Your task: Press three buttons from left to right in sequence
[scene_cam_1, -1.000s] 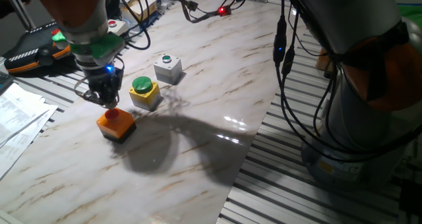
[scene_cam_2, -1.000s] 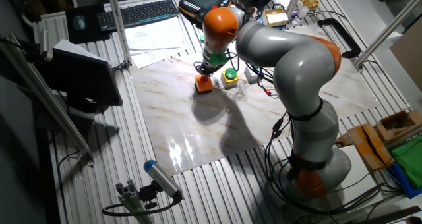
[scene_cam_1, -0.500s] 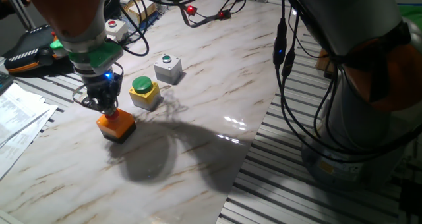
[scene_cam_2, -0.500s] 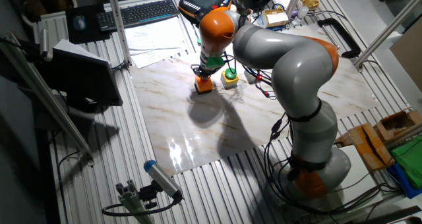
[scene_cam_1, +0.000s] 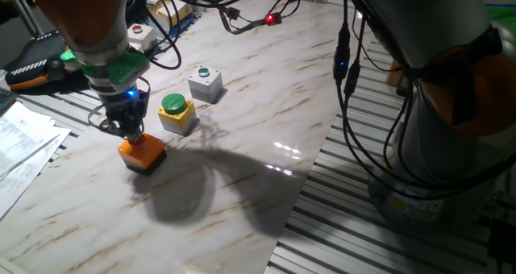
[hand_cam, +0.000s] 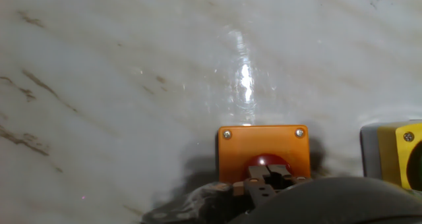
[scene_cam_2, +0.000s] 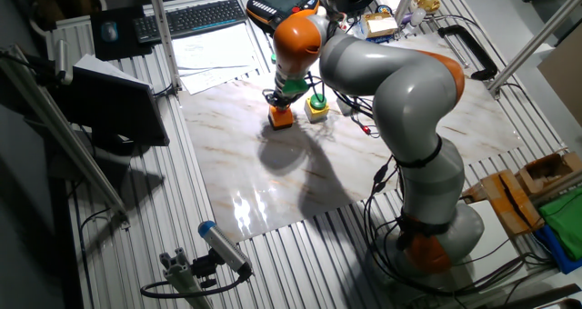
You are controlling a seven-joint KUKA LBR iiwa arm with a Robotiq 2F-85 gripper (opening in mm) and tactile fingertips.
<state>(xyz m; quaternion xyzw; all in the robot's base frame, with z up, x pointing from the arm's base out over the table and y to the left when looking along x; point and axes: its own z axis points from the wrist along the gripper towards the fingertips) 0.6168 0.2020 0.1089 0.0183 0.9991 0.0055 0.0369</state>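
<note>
The orange box [scene_cam_1: 145,154] with the red button stands at the left of the marble board. The yellow box with the wide green button [scene_cam_1: 176,113] is next to it, and the grey box with the tiny green button [scene_cam_1: 205,84] is further right. My gripper [scene_cam_1: 130,134] points straight down onto the orange box and hides part of its button. In the hand view the fingertips [hand_cam: 266,180] are shut together and touch the red button [hand_cam: 266,162] on the orange box [hand_cam: 264,147]. The yellow box's edge [hand_cam: 398,156] shows at the right. The other fixed view shows the orange box [scene_cam_2: 281,119] and the yellow box [scene_cam_2: 316,108] under the arm.
A pale grey box with a red button [scene_cam_1: 142,31] and a teach pendant [scene_cam_1: 39,59] lie behind the board. Papers [scene_cam_1: 22,139] lie at the left. Cables [scene_cam_1: 242,12] run across the back. The robot base [scene_cam_1: 451,121] stands at the right. A keyboard [scene_cam_2: 189,18] sits beyond the board.
My gripper has come down from just above the red button onto it. It has barely moved over the last half second.
</note>
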